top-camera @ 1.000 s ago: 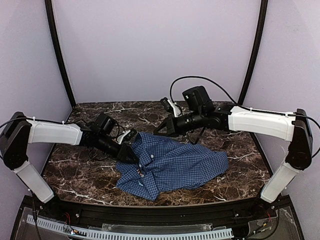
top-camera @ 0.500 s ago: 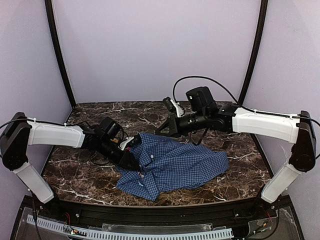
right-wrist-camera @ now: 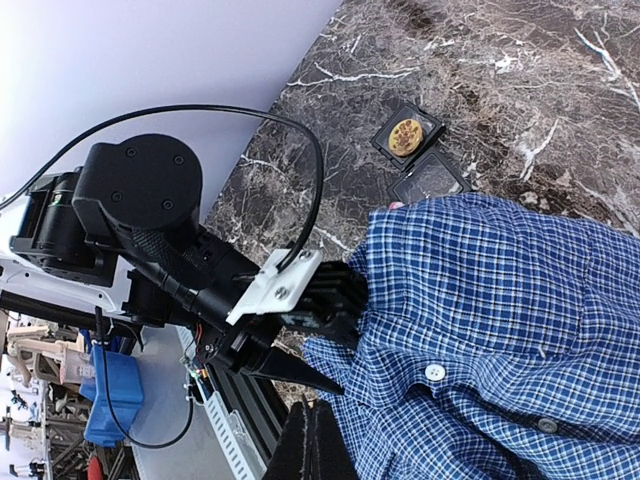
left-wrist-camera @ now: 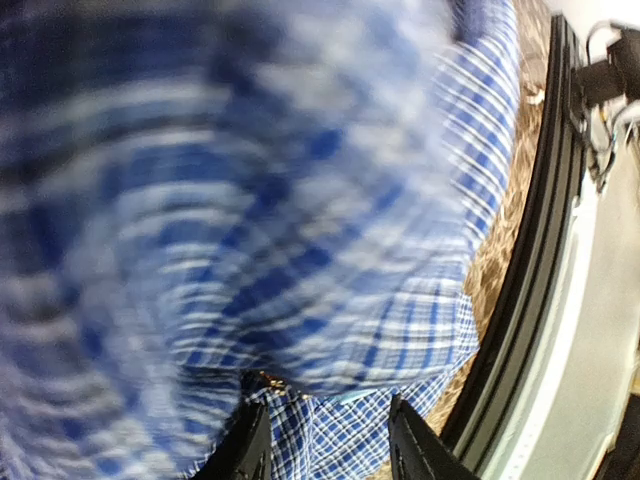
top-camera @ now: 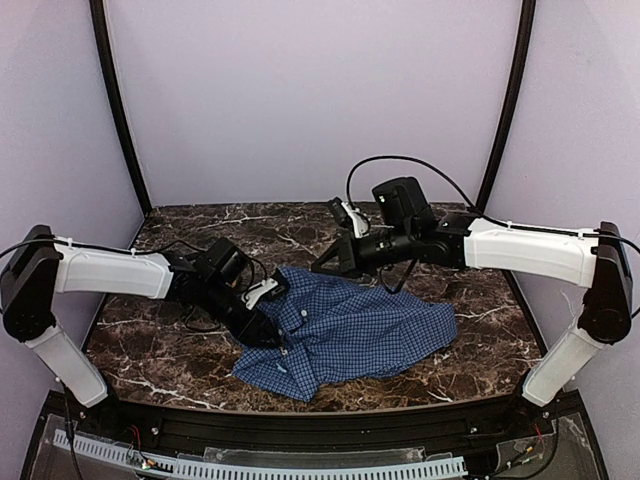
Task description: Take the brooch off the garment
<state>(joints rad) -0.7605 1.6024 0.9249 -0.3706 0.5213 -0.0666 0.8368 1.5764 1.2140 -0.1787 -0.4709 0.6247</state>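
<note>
A blue checked shirt (top-camera: 350, 330) lies crumpled mid-table. It fills the left wrist view (left-wrist-camera: 300, 200), blurred, and shows in the right wrist view (right-wrist-camera: 500, 330). A small gold piece (left-wrist-camera: 268, 379), which looks like the brooch, sits on the cloth beside the left finger. In the top view it is a tiny speck (top-camera: 283, 350). My left gripper (top-camera: 268, 335) is open at the shirt's left edge, with cloth between its fingers (left-wrist-camera: 250, 450). It also shows in the right wrist view (right-wrist-camera: 325, 335). My right gripper (top-camera: 322, 266) is shut and empty, above the shirt's far edge, and shows too in its own view (right-wrist-camera: 310, 440).
An open black case (right-wrist-camera: 415, 150) with a round gold piece in it lies on the marble just beyond the shirt's left collar. The black front rail (left-wrist-camera: 520, 280) runs close to the shirt's near edge. Purple walls enclose the table.
My left gripper has moved right and nearer, onto the shirt's left edge. My right arm has shifted slightly to the right.
</note>
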